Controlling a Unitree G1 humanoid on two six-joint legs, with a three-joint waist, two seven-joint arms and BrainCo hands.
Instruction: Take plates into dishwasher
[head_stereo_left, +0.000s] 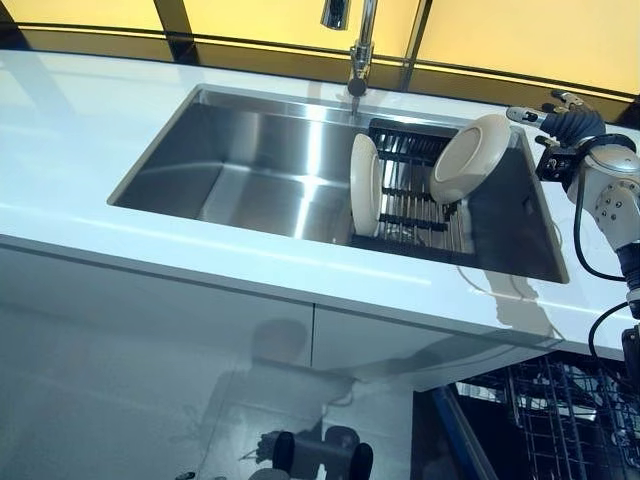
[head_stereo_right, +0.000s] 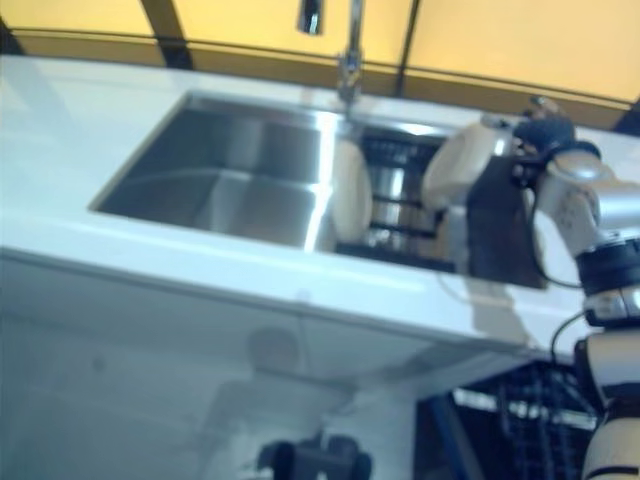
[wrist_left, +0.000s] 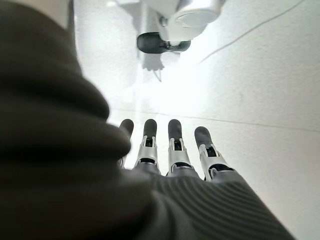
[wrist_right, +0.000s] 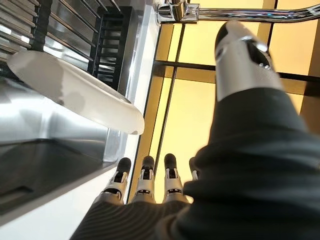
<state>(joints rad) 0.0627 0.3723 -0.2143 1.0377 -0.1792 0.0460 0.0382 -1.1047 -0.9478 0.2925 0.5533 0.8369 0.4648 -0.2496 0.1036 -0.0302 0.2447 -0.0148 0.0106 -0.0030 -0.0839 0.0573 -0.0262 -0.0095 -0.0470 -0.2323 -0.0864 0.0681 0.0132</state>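
Note:
Two white plates stand in a black dish rack (head_stereo_left: 415, 190) at the right end of the steel sink (head_stereo_left: 240, 165). One plate (head_stereo_left: 365, 185) stands upright on edge. The other plate (head_stereo_left: 472, 157) leans to the right against the rack. My right hand (head_stereo_left: 572, 122) hovers over the counter just right of the leaning plate's top rim. In the right wrist view its fingers (wrist_right: 143, 182) are straight and the thumb (wrist_right: 240, 55) is spread, with the plate (wrist_right: 75, 92) beside them and apart. My left hand (wrist_left: 175, 150) shows in the left wrist view, fingers straight, over the floor.
A white counter (head_stereo_left: 80, 130) surrounds the sink, and a chrome faucet (head_stereo_left: 360, 50) rises behind the rack. Below the counter at the lower right, the open dishwasher's wire rack (head_stereo_left: 560, 420) shows. Below the white cabinet fronts (head_stereo_left: 150, 350), pale floor fills the lower left.

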